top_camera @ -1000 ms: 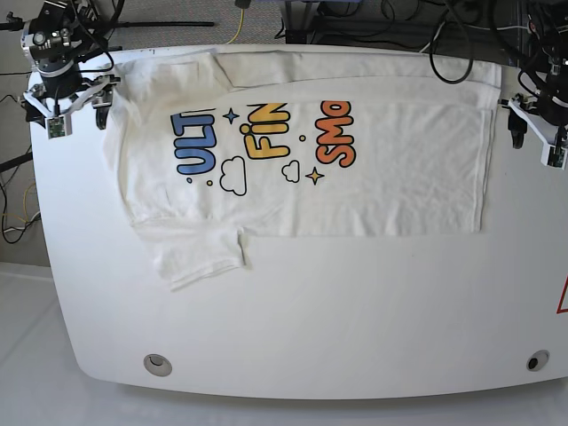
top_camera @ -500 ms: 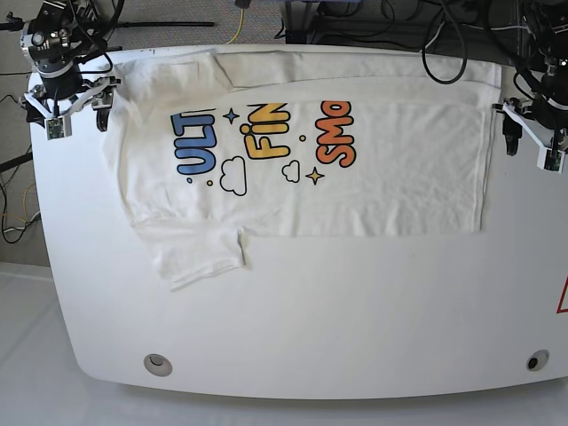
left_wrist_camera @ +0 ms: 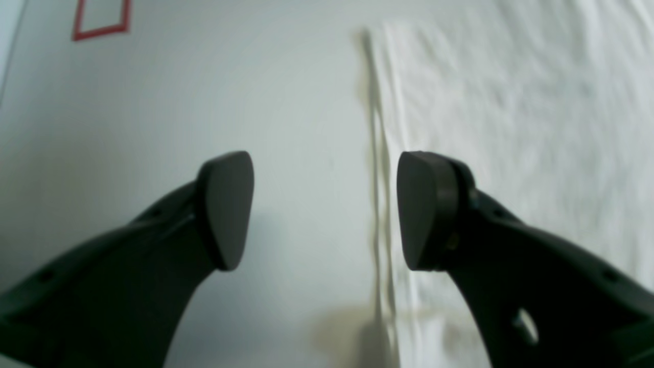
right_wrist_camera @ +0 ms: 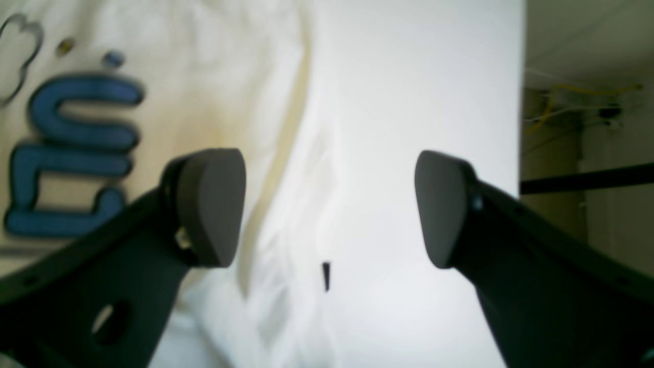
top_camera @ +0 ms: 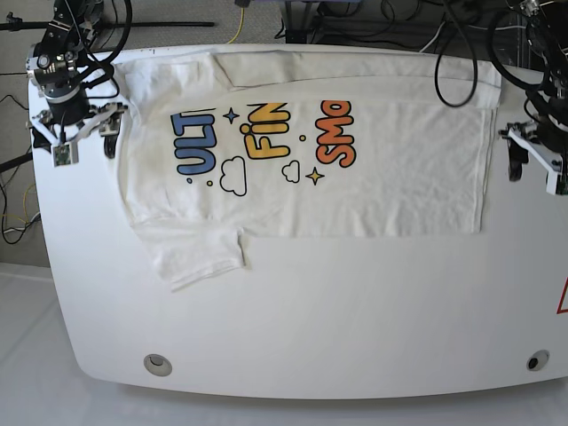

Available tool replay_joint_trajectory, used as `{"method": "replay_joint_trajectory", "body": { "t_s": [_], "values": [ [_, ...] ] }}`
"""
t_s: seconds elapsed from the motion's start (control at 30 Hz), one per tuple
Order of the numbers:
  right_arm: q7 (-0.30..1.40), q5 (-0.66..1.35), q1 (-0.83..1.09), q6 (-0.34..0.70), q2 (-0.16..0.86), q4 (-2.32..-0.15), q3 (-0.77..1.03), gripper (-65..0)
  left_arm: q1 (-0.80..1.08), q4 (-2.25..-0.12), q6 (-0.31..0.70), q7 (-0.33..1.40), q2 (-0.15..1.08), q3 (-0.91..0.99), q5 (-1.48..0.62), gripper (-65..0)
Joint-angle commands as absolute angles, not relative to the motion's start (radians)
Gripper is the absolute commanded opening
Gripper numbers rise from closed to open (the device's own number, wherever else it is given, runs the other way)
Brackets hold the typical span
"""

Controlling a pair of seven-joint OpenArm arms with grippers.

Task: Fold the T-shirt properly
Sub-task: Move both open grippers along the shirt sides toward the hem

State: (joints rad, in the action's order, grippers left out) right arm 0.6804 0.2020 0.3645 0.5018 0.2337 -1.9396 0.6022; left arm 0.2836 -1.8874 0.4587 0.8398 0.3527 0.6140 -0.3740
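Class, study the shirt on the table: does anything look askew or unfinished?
Yes. The T-shirt has its far edge folded over, hiding the tops of the printed words, while one sleeve still sticks out at the near side, unfolded and crooked.

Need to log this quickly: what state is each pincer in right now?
Left pincer: open, holding nothing, over the T-shirt hem edge.
Right pincer: open, holding nothing, over the shirt's edge.
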Motion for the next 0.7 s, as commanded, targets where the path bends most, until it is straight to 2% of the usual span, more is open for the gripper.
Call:
{"method": "replay_joint_trajectory", "body": {
  "t_s": [0.0, 0.2, 0.67],
  "values": [
    [0.679, 0.207, 0.321, 0.511, 0.249, -1.935, 0.594, -15.5, 0.239, -1.859, 0.462, 0.822, 0.377, 0.603, -0.376, -24.5],
    [0.754, 0.201, 0.150, 0.527, 0.256, -1.819, 0.588, -15.6, 0.097, -1.712, 0.458, 0.832, 0.379, 0.497, -0.325, -24.0],
    [0.825, 0.191, -0.062, 0.535, 0.266, -1.640, 0.496, -15.9, -0.019, -1.620, 0.450, 0.810, 0.378, 0.393, -0.293, -24.2]
  ]
}}
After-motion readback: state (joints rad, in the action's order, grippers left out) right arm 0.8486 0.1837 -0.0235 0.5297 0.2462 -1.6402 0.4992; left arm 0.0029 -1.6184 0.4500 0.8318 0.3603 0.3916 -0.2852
